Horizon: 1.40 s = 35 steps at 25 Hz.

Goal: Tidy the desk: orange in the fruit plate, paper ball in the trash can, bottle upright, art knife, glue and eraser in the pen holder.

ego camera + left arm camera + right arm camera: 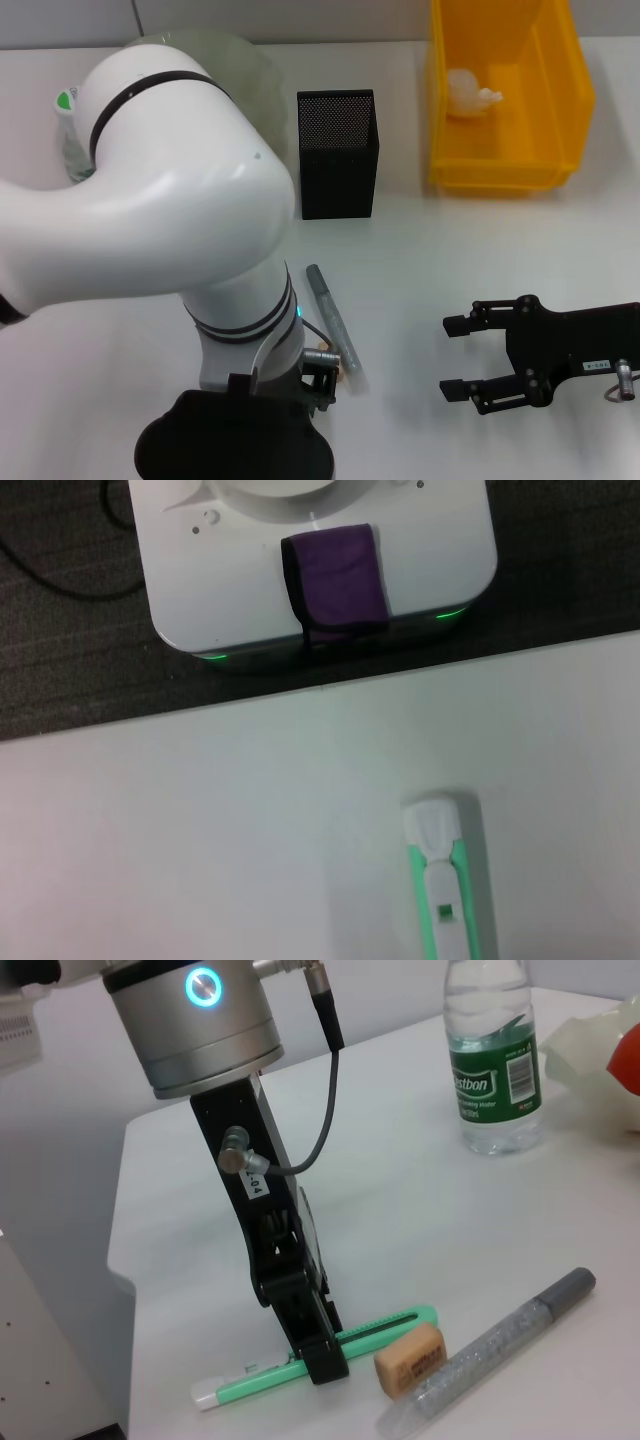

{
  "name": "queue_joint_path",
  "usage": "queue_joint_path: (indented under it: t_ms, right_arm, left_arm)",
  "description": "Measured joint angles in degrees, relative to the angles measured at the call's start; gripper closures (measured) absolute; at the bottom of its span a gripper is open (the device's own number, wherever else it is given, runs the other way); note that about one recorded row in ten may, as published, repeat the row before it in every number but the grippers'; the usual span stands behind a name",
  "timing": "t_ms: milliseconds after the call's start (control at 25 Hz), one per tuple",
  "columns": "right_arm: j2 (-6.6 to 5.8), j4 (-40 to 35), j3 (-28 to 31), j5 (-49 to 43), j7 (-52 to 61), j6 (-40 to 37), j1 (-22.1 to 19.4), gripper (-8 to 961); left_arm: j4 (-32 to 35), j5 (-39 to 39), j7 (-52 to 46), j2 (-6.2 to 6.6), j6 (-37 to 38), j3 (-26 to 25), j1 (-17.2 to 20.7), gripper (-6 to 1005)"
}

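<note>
While the left arm fills much of the head view, its left gripper (315,1345) is seen from the right wrist view lowered onto the white desk (450,260), fingertips down at the green art knife (310,1360). Whether the fingers are clamped on the knife or merely straddling it cannot be told. The knife is laid flat, and its white end is also shown in the left wrist view (445,895). Just beside it the tan eraser (410,1358) is placed, and next to that the grey glitter glue pen (495,1345) is laid at a slant. The bottle (492,1055) is found upright farther back on the desk, near the fruit plate (590,1045), where a patch of orange (625,1060) is glimpsed. The black mesh pen holder (337,153) is set behind the glue pen. The paper ball (468,92) is seen inside the yellow trash can (555,150). The right gripper (455,355) is held over bare desk, fingers apart, holding nothing.
</note>
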Motion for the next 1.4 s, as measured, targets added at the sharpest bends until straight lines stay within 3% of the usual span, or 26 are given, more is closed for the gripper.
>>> queue_joint_path:
  t_ms: [1080,1400]
  right_arm:
    - [0.0,0.0,0.37,-0.04,-0.24,-0.28,-0.18,162]
    - [-0.06,0.0,0.44,-0.05,-0.23,-1.8,-0.24,162]
  left_arm:
    - [0.38,0.58,-0.36,-0.02,0.38,0.15,0.21,805]
    - [-0.05,-3.53,0.7,-0.02,1.27,-7.67,1.53,804]
